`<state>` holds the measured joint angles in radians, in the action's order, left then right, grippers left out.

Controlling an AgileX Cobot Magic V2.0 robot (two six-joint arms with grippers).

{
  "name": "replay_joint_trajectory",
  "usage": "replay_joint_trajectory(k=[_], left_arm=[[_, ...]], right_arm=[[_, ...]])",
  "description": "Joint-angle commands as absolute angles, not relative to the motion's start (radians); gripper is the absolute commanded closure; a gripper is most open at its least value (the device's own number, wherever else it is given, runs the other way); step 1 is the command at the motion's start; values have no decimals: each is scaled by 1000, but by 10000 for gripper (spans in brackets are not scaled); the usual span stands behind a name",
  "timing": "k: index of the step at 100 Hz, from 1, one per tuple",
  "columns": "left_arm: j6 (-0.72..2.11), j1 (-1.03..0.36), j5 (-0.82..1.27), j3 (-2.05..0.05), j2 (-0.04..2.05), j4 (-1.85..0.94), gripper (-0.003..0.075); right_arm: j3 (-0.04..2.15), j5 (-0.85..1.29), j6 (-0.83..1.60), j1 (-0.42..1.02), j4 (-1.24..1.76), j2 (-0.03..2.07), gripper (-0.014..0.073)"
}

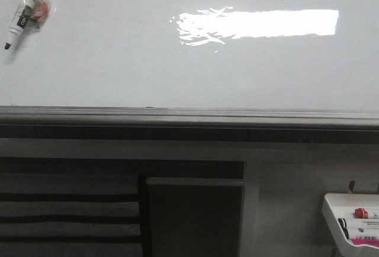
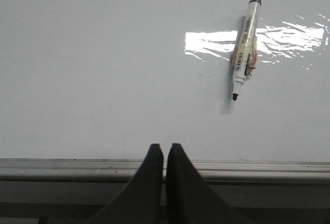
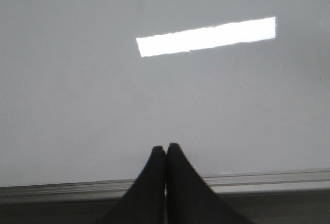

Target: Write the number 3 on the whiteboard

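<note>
Both my left gripper [image 2: 164, 154] and right gripper [image 3: 165, 154] sit clenched and empty below the whiteboard [image 1: 177, 67], while the uncapped marker [image 1: 25, 9] clings near its top-left corner, ready for pickup.

Glossy, smooth whiteboard [image 1: 118, 61] with brushed grey metal rail [image 1: 189, 115]; plastic marker [image 1: 26, 5].

Most of the whiteboard [image 1: 195, 67] is wide open for a hand. Only things on it are a red, clear-wrapped lump and a marker [image 1: 26, 8] stuck up in the upper-left corner, marker tip uncapped.
</note>
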<state>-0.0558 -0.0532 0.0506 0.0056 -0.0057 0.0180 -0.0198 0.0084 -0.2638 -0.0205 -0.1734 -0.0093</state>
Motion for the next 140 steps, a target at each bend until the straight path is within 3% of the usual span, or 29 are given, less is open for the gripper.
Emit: replay_joint_trajectory(k=[1, 110, 125, 140], left_arm=[[-66, -51, -22, 8, -38, 18, 739], [-66, -51, -73, 2, -38, 6, 739], [-66, -51, -84, -83, -36, -35, 739], [-66, -51, 14, -261, 15, -41, 739]], right_arm=[[-41, -77, -266, -26, -185, -31, 673], [-34, -84, -266, -26, -185, -31, 673], [37, -50, -266, -26, -185, -20, 673], [193, 113, -265, -26, -197, 51, 673]])
